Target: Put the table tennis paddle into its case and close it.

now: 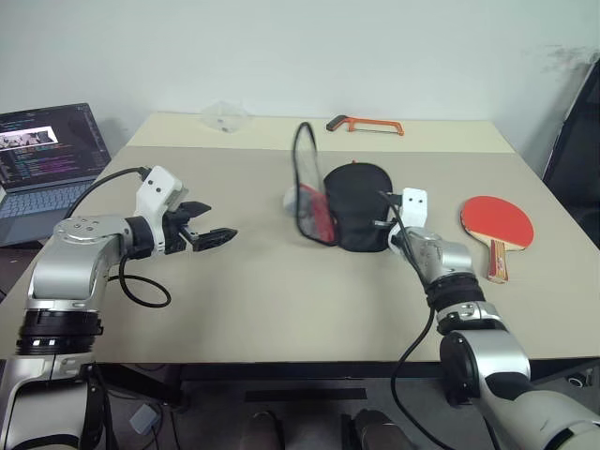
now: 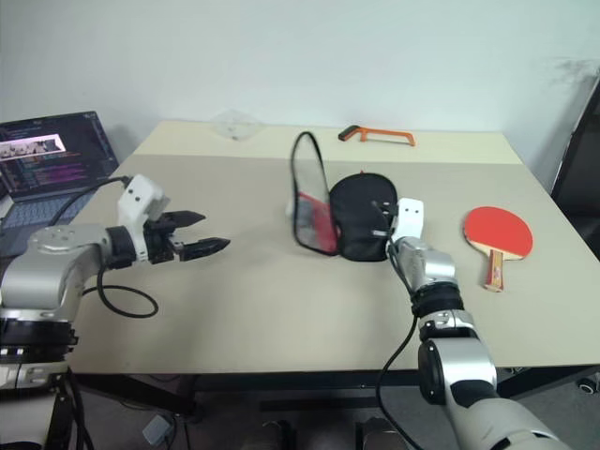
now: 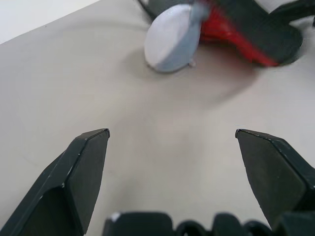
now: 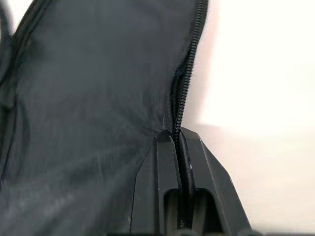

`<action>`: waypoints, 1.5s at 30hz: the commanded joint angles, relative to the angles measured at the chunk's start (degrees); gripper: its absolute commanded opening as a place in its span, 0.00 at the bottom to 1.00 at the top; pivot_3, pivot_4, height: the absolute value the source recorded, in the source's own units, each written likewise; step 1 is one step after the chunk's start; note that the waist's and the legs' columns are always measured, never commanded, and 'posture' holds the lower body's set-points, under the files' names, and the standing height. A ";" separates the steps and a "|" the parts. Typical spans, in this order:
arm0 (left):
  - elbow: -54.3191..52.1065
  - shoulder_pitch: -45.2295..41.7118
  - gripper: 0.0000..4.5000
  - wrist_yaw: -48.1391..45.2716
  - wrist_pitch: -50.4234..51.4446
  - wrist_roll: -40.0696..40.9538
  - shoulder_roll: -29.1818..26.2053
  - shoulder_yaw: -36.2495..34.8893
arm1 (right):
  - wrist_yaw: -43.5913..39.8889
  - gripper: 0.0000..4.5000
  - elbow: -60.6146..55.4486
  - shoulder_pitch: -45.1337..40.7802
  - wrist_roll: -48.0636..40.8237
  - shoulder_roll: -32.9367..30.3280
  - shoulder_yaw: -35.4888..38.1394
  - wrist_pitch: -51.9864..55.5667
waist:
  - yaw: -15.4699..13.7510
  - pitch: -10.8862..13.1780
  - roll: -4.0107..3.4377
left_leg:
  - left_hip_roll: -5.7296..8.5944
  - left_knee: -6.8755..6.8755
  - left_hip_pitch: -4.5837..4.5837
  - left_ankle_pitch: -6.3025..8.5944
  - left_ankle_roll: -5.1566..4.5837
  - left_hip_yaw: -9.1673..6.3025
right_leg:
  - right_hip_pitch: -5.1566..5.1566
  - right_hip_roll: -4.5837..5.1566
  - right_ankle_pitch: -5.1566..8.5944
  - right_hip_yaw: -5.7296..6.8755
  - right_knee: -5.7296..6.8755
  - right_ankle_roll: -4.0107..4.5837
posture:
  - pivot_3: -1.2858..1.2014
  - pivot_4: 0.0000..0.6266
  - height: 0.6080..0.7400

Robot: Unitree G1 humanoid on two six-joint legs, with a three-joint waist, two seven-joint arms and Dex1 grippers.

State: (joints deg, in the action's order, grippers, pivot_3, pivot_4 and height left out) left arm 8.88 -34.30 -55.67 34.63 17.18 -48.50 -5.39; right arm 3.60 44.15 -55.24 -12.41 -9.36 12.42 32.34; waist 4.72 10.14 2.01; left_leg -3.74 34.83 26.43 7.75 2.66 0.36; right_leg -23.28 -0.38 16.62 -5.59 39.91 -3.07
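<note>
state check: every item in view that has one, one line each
case: open, clear flap standing up, edge pinched by right claw
table tennis paddle: flat on table, outside case, untouched
left claw: open, holding nothing, above table
right claw: shut on case's zipper edge
laptop: lid open, screen lit
hacksaw: lying at far edge

An orange-framed hacksaw [image 1: 366, 125] lies at the far edge of the beige table [image 1: 262, 281], a crumpled clear plastic piece [image 1: 225, 116] lies left of it, and an open laptop [image 1: 47, 164] sits off the table's left side.
</note>
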 commanded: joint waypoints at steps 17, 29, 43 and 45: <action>1.57 -3.31 1.00 0.21 -3.32 -2.02 1.66 2.21 | 3.28 0.01 2.06 -1.61 3.93 -6.06 0.65 -3.51 | 0.13 0.01 -0.02 | 0.00 -0.08 0.00 0.00 0.00 0.01 | -0.03 -0.01 0.01 -0.01 0.00 0.03 | 0.52 0.24 1.00; 1.18 -2.93 1.00 0.05 -3.40 -2.19 1.58 2.21 | -2.56 0.01 1.51 -0.75 2.77 -2.86 -0.52 0.17 | 0.30 0.01 -0.02 | -0.01 -0.09 -0.02 0.00 0.00 0.01 | -0.03 -0.02 0.01 -0.03 0.02 0.03 | 0.52 0.24 1.00; 0.74 -2.76 1.00 0.53 -3.17 -2.27 1.95 2.43 | -1.61 0.01 3.22 -2.08 5.72 -4.62 -0.68 -3.20 | 0.29 0.02 -0.02 | 0.00 -0.09 -0.01 0.00 0.00 0.01 | -0.03 -0.02 0.02 -0.02 0.00 0.02 | 0.52 0.24 1.00; 1.05 -3.02 1.00 0.45 -3.25 -2.27 2.15 2.57 | -1.55 0.10 1.45 -1.76 5.17 -4.89 0.00 -1.96 | 0.29 0.02 -0.03 | 0.00 -0.08 -0.01 0.00 0.00 0.01 | -0.03 -0.02 0.02 -0.03 0.01 0.02 | 0.52 0.24 1.00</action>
State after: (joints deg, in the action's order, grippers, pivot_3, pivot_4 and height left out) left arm 11.27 -36.36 -55.58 32.07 15.05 -46.17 -2.55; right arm 1.70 48.32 -55.59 -6.93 -13.25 11.76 30.58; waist 5.01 10.16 1.98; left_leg -3.74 34.75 26.42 7.75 2.66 0.37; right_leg -23.31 -0.40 16.64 -5.61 39.92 -3.04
